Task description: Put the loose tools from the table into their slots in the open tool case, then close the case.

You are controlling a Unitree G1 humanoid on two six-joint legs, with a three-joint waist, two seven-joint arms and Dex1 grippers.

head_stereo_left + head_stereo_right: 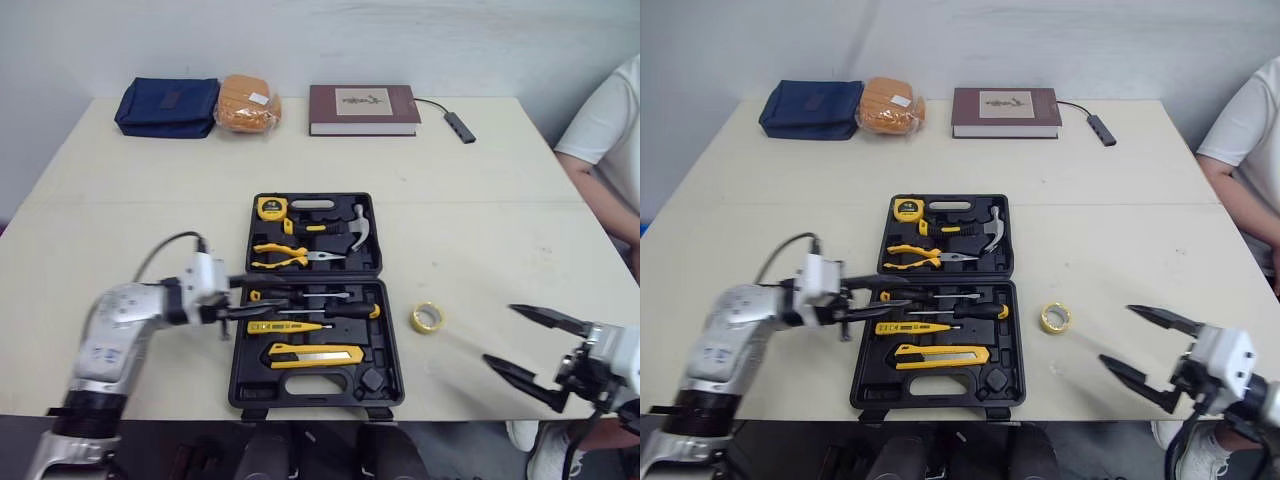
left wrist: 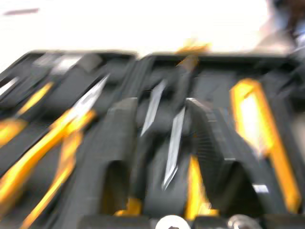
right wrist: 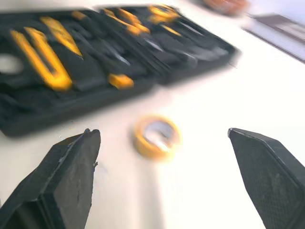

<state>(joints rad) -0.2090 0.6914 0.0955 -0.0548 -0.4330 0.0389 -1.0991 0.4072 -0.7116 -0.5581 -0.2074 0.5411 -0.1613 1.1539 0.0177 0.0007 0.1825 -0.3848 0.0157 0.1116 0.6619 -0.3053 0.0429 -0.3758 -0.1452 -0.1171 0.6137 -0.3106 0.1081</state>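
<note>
The left claw [image 1: 250, 297] is apart over the open tool case [image 1: 300, 385], and the right claw [image 1: 500, 333] is wide apart near the tape roll [image 1: 427, 317].

The black moulded-plastic tool case [image 1: 312, 392] looks matt, on a smooth pale table top [image 1: 480, 200] with a dull finish. The claw hammer [image 1: 358, 228] has a gleaming metal head; the navy blue pouch [image 1: 167, 106] is soft cloth.

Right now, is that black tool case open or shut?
Open: the tool case lies spread flat, with pliers and hammer showing inside.
</note>
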